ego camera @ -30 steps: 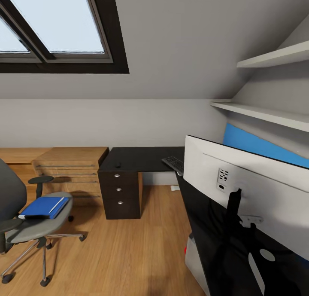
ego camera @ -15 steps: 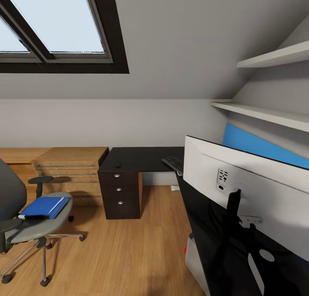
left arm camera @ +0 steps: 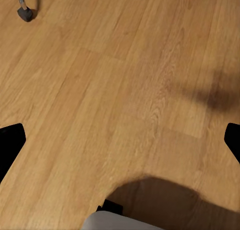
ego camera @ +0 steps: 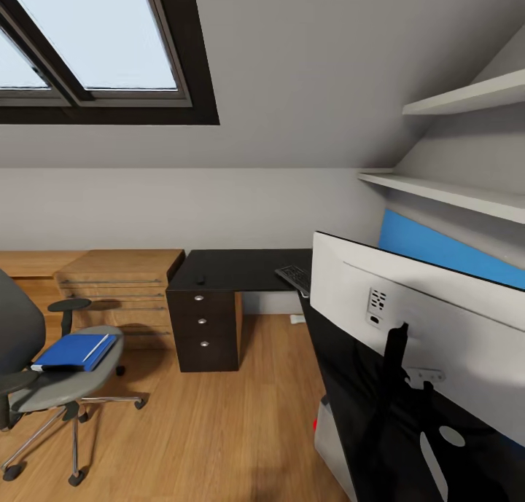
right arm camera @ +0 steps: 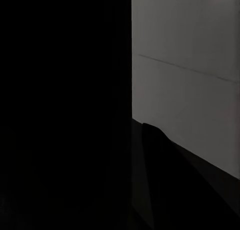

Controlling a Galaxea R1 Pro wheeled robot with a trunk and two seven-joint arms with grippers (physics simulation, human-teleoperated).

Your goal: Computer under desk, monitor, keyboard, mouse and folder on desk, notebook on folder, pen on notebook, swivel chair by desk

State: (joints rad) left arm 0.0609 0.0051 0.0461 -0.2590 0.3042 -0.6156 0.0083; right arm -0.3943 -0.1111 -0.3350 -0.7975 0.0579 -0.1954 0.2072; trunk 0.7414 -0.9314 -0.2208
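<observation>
The blue folder (ego camera: 73,351) lies on the swivel chair's (ego camera: 51,385) seat, pen (ego camera: 96,347) along its right edge; the keyboard (ego camera: 294,277) overhangs the desk (ego camera: 233,267). Whether either gripper's jaws are open, I cannot tell.

Sloped grey ceiling with skylight (ego camera: 95,43) at 11 o'clock; wooden floor (ego camera: 219,429); white shelves (ego camera: 467,145) at 2 o'clock.

Folder (ego camera: 73,351) on swivel chair (ego camera: 44,385), apparently under pen (ego camera: 95,347)
</observation>
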